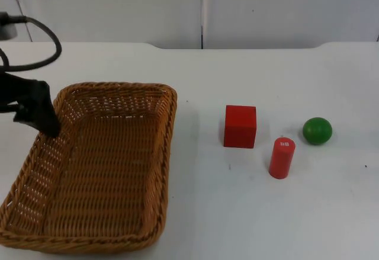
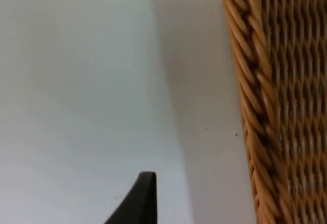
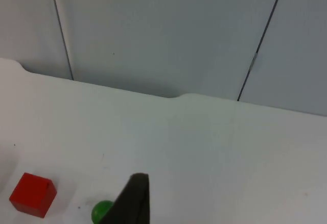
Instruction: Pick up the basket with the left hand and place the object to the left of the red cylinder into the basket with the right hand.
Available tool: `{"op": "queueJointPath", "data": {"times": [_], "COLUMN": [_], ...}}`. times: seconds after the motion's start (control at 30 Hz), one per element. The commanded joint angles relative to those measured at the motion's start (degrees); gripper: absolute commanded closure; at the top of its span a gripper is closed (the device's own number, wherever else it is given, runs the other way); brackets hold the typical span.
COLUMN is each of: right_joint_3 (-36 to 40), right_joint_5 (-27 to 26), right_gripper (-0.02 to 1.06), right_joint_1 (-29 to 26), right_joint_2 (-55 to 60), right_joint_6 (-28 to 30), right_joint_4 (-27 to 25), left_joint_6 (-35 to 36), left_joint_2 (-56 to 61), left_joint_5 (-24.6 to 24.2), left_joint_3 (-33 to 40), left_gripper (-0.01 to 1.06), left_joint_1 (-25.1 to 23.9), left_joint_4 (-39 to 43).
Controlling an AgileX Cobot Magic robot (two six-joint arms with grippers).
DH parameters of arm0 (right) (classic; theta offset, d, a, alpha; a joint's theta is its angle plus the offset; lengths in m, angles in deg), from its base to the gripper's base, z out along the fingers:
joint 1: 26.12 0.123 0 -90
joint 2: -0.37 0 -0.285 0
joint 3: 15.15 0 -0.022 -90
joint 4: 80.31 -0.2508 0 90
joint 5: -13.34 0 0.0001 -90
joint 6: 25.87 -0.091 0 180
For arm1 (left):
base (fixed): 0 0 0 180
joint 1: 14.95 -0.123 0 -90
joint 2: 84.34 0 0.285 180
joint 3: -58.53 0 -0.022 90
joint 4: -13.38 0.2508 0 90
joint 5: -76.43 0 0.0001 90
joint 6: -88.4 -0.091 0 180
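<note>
Closest to me sits the wicker basket [image 1: 100, 171], resting flat on the white surface [image 1: 237, 212] at its left side, its long axis running away from me and its inside bare. Off to its right, well apart from it, stands the red cylinder [image 1: 282, 157], upright. Just behind and to the left of the cylinder is the red cube [image 1: 240, 126], near it without touching; this is the thing lying to the cylinder's left. To the cylinder's right and slightly farther back lies the green ball [image 1: 317, 130].

Farther along the basket's left wall, the left end effector [image 1: 44, 115] hangs at the rim near the far left corner. I cannot tell whether it is wide or narrow, but it does not have the rim. From its wrist view the woven wall [image 2: 276, 106] runs alongside bare surface.

The right end effector waits high on the near right side; its wrist view looks over the cube [image 3: 32, 194] and the ball [image 3: 101, 211] toward the grey partition wall [image 3: 168, 30].
</note>
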Motion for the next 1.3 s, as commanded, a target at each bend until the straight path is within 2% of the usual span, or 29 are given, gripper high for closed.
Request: {"op": "queueJointPath", "data": {"times": [0.0, 0.37, 0.9, 1.0, 1.13, 1.27], "right_joint_3": [-0.44, -0.8, -0.8, -0.8, -0.8, -0.8], "right_joint_5": [0.23, 1.82, 1.81, 1.81, 1.81, 1.84], "right_gripper": [-0.01, -0.01, -0.01, -0.01, -0.01, -0.01], "right_joint_1": [-0.24, -0.24, -0.24, -0.24, -0.24, -0.24], "right_joint_2": [0.03, 0.03, 0.03, 0.03, 0.03, 0.03], "right_joint_6": [0.71, 0.71, 0.71, 0.71, 0.71, 0.71], "right_joint_4": [0.0, 0.0, -0.22, -0.22, -0.22, -0.07], "left_joint_6": [-2.11, -9.79, -9.79, -9.79, -9.79, -9.5], "left_joint_2": [-1.43, -8.72, -12.54, -12.64, -13.89, -15.21], "left_joint_5": [0.25, 0.58, 2.6, 2.6, 2.6, 2.34], "left_joint_3": [-1.04, -2.27, -2.27, -2.27, -2.27, -2.27], "left_gripper": [0.0, 0.0, 0.0, 0.06, 0.27, 0.35], "left_joint_1": [-0.01, -0.01, -0.01, 0.11, 0.11, 0.11], "left_joint_4": [-2.56, -9.23, -10.03, -10.28, -11.11, -11.88]}}
